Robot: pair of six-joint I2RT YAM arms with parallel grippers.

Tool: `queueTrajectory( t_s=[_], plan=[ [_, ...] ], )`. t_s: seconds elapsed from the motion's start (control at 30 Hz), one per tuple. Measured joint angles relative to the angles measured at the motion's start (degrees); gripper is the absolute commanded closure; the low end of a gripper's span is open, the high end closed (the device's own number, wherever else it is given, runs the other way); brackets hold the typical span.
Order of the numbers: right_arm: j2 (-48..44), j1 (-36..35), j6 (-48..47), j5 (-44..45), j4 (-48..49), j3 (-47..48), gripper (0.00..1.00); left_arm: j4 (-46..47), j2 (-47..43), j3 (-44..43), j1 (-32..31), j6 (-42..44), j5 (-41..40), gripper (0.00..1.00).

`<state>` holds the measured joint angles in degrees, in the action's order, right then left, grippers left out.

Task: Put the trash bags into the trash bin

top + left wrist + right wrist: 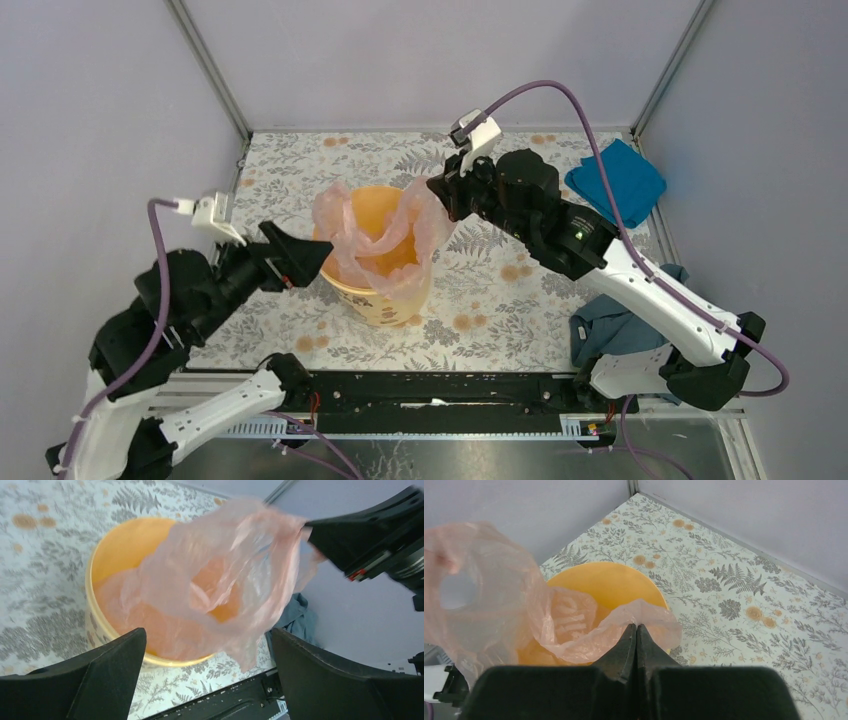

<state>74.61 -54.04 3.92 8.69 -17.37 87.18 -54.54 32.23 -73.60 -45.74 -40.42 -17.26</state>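
**Right gripper (636, 628) shut tight on the trash bag (499, 590)**

Closest to the right wrist camera, two black fingers are seen pressed together. A thin edge of the pink film is pinched between them, just above the rim of the trash bin (609, 582). The left gripper (308, 258) is held wide open beside the bin, and nothing is gripped in it.

The bag is spread over the mouth of the bin. Part of it is sunk inside and part is lifted up above the rim. One flap is hung down the outside wall, on the side nearest the arm bases. So the job is judged to be about half done.

The bag is likely to be very light, soft and floppy. It could be torn if pulled hard, and it may be puffed up by air and slid back out. It is best taken by a bunched edge, as is done now. The loose flap could be taken by the open gripper and pushed down inside.

Some dark marks can be seen low on the bin's outside wall, but they are too small to be read. No other writing is seen. A blue cloth (615, 180) and a dark teal cloth (610, 325) are laid by the flowered table (500, 290), well apart from the bin.
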Motion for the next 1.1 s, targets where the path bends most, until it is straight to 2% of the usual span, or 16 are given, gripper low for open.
queueTrajectory(
  t_s=[0.17, 0.27, 0.43, 0.63, 0.7, 0.8, 0.87, 0.93, 1.1],
  plan=[
    [-0.26, 0.00, 2.08, 0.81, -1.01, 0.26, 1.00, -8.85, 16.28, -21.94, 0.00, 6.19, -0.33, 0.01],
    [-0.26, 0.00, 2.58, 0.81, -1.57, 0.26, 1.00, -12.72, 24.98, -31.17, 0.00, 8.52, -1.01, 0.01],
    [-0.20, 0.00, 3.06, 0.74, -1.70, 0.26, 1.00, -17.53, 33.92, -38.05, 0.00, 11.26, -1.20, 0.01],
    [0.46, 0.00, 3.10, 0.68, -1.79, 0.42, 1.00, -21.84, 38.49, -42.73, 0.00, 12.17, -1.49, 0.03],
    [0.66, 0.00, 3.10, 0.68, -2.10, 0.42, 1.00, -23.85, 40.02, -44.28, -0.02, 11.91, -3.50, 0.16],
    [0.68, 0.00, 3.48, 0.96, -2.51, 0.42, 1.00, -25.46, 40.70, -42.99, 0.00, 10.49, -7.96, 0.42],
    [0.68, -0.02, 3.85, 1.81, -2.60, 0.42, 1.00, -25.66, 38.93, -38.27, 0.00, 8.87, -11.08, 0.61],
    [0.68, -0.02, 4.39, 3.30, -2.95, 0.42, 1.00, -25.70, 35.93, -32.33, 0.00, 6.69, -13.81, 0.73],
    [0.72, 0.28, 6.93, 5.38, -4.20, 0.33, 1.00, -21.07, 20.39, -13.99, 0.00, 1.44, -15.30, 0.83]
  ],
)
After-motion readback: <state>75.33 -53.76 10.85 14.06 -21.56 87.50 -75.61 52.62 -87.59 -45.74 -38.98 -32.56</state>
